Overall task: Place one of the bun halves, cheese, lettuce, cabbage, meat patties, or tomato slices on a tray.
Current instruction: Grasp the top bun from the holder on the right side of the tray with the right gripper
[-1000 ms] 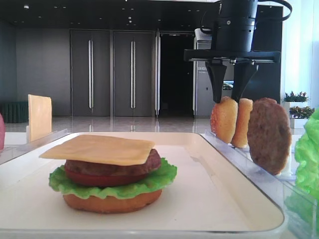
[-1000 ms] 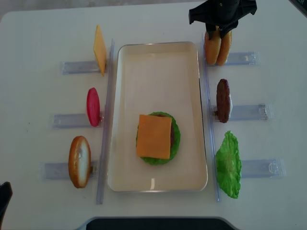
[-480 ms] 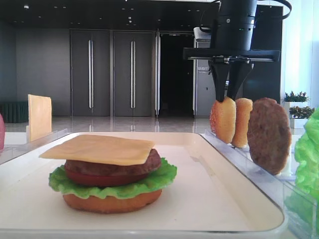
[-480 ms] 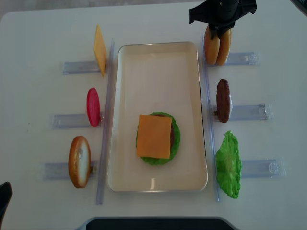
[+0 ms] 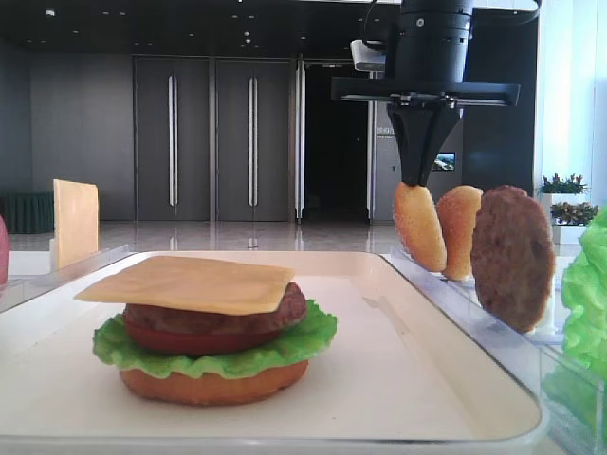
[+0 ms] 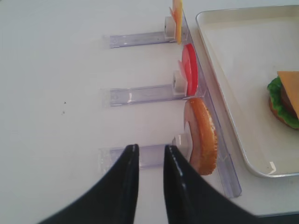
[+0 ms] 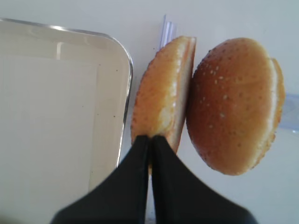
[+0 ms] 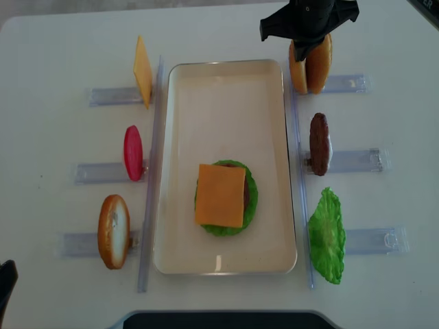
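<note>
Near end of tray (image 8: 226, 260): stack sits toward the near short rim, approx centred across: bottom bun (image 5: 213, 384), lettuce (image 5: 213, 349), tomato (image 5: 190, 341), patty (image 5: 213, 316), cheese (image 5: 185, 283) on top. No top bun on it yet, so my read: capping step.

L side of table, outside tray's long L rim, near to far in clear holders: spare bun (image 8: 114, 231), tomato slice (image 8: 133, 152), cheese slice (image 8: 143, 70), all on edge. My L gripper (image 6: 148, 154) hangs above the table near the spare bun's holder, tips nearly together, nothing between them.

R side, near to far: lettuce leaf (image 8: 326, 236), spare patty (image 8: 319, 144), then two bun halves at the far R corner of tray, just outside the rim.

My R gripper (image 7: 150, 140) is shut against the top edge of the bun half (image 7: 163, 88) nearest the tray; nothing between the fingers, tips almost meeting. Front view shows it tilted, leaning away from its neighbour (image 7: 233, 105) at the top. It's not clear of the holder.

Next (judgement): open, grip the bun half, lift straight up till clear of neighbour, carry inward over tray toward near end, turn flat, set on cheese. Tips only touch the edge; slip poss.
</note>
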### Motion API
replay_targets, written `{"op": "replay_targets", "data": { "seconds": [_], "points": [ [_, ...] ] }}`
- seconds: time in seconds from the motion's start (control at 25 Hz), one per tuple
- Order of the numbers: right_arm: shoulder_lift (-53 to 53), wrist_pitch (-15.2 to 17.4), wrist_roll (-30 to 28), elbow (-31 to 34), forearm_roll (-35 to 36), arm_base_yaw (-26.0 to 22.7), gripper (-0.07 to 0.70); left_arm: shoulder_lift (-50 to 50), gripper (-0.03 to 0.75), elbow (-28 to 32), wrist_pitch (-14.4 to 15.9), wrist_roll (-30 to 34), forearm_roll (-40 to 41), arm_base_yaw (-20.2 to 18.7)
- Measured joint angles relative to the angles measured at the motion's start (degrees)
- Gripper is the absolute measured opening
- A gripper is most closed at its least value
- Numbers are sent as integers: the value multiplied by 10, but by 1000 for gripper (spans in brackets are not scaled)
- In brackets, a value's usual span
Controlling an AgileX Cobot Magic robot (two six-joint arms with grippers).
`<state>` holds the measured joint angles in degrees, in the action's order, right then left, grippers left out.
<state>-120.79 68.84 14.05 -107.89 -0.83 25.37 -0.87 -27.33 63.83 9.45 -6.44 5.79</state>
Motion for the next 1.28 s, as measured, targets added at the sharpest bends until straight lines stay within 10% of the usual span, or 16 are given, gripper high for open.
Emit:
{"op": "replay_targets", "data": {
  "seconds": [0.32,0.68,1.28],
  "points": [
    [0,-4,-1,0,-1,0,22,0,140,0,0,0,0,0],
    [6,-27,-4,0,8,7,382,0,140,0,0,0,0,0],
    [6,-33,0,0,-24,6,516,0,140,0,0,0,0,0]
  ]
}}
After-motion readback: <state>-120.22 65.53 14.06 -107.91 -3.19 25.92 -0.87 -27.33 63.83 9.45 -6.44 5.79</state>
